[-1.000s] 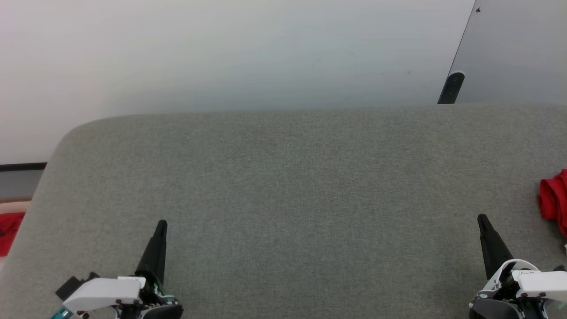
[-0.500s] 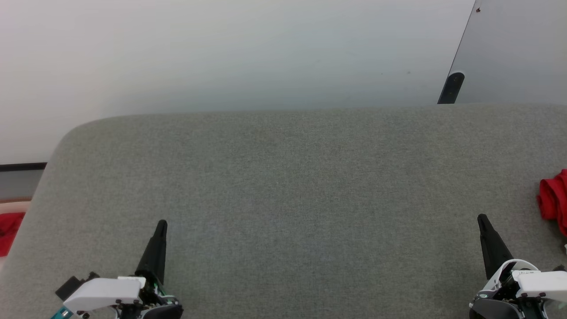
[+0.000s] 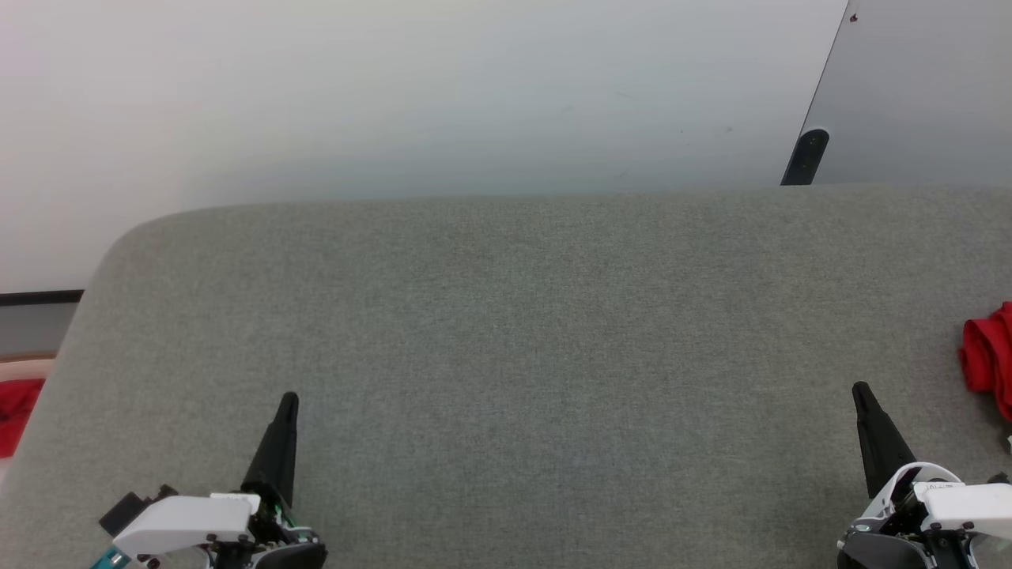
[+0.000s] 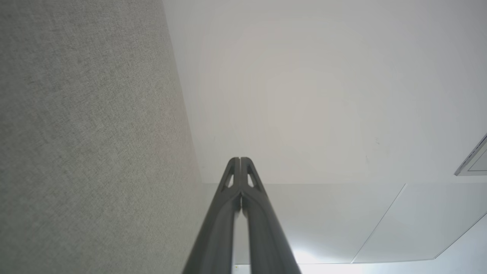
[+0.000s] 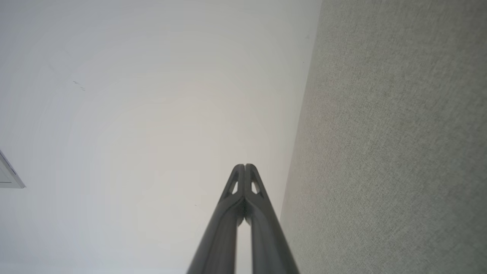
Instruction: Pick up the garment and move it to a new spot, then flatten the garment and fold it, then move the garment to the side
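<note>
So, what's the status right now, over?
Left tool, right tool: both shut, empty. Red cloth, maybe the garment, bunched at right edge, untouched, partly out of frame. Grey surface lies between.

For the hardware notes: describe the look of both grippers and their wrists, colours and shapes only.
Left gripper: two long dark fingers tapering to a point, each with a small triangular cut-out near the tip; behind them a white angular cover over a black base, with a teal part at its outer edge. Right gripper: the same dark tapered fingers, white cover and black base.
</note>
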`<state>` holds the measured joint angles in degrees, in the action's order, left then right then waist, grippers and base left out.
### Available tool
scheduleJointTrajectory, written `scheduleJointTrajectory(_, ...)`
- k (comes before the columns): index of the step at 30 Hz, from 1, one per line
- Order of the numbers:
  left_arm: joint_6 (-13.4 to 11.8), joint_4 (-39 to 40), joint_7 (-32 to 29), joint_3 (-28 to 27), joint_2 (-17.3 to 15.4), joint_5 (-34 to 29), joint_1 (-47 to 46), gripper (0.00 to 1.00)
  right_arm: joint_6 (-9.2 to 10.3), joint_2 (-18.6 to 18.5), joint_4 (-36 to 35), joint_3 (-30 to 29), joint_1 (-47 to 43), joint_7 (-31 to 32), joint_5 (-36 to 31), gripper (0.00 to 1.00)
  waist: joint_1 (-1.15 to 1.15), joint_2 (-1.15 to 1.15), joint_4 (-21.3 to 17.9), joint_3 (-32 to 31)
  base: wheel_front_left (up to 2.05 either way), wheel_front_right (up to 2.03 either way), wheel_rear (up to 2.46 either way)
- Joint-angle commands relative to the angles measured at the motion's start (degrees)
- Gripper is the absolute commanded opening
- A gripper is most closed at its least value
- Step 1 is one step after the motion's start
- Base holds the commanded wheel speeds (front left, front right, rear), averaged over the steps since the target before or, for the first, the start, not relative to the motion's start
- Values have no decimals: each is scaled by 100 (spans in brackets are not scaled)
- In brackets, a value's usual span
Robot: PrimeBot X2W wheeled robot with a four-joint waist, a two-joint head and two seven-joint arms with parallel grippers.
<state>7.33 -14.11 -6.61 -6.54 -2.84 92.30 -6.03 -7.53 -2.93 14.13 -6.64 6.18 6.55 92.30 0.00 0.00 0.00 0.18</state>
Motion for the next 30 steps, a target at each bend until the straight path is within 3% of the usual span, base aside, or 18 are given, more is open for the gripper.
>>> scheduleJointTrajectory(1, 31, -8, -10, -9, 1, 16, -58, 0, 8, 19, 1, 20, 22, 2, 20, 0, 0, 0, 0, 0, 0, 0, 0)
scheduleJointTrajectory(30, 31, -7, -8, -7, 1, 18, -58, 0, 8, 19, 1, 20, 22, 1, 21, 0, 0, 0, 0, 0, 0, 0, 0)
